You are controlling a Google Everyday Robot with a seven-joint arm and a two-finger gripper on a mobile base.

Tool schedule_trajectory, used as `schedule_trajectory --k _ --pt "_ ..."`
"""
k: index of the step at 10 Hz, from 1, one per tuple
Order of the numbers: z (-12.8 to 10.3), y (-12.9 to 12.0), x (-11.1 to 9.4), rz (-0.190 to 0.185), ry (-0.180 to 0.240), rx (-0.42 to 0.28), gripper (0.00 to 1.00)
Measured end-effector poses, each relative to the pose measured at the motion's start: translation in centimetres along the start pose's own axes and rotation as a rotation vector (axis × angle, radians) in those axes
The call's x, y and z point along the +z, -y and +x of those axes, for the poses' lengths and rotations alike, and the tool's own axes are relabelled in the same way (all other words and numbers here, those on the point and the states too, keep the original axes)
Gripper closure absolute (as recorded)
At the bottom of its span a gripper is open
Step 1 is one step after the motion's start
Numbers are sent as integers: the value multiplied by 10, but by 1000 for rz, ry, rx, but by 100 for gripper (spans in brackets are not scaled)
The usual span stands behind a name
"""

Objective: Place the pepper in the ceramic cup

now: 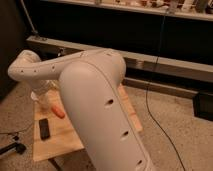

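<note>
The pepper (58, 112), small and orange-red, lies on the wooden table (56, 144) near its left side. My pale arm (100, 105) fills the middle of the view and bends back at the upper left. From there it drops to the gripper (43, 98), which hangs over the table's far left corner, just up and left of the pepper. The ceramic cup is hidden, either behind my arm or by the wrist.
A flat black rectangular device (44, 128) lies on the table in front of the pepper. A grey ledge (165, 67) runs along the dark back wall. A black cable (161, 122) trails over the speckled floor at the right. A black stand foot (12, 148) sits at lower left.
</note>
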Motion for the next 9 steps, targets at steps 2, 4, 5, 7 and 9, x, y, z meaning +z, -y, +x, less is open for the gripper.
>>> schedule_trajectory --k 2,4,5,7,9 --pt "-2 6 16 -22 -20 -19 35" --pt "-3 12 30 -45 -37 -35 35" --pt "-1 16 37 -55 -48 -38 35" --pt "6 22 50 -76 -69 -34 35" --pt "18 25 67 -101 -91 -29 35"
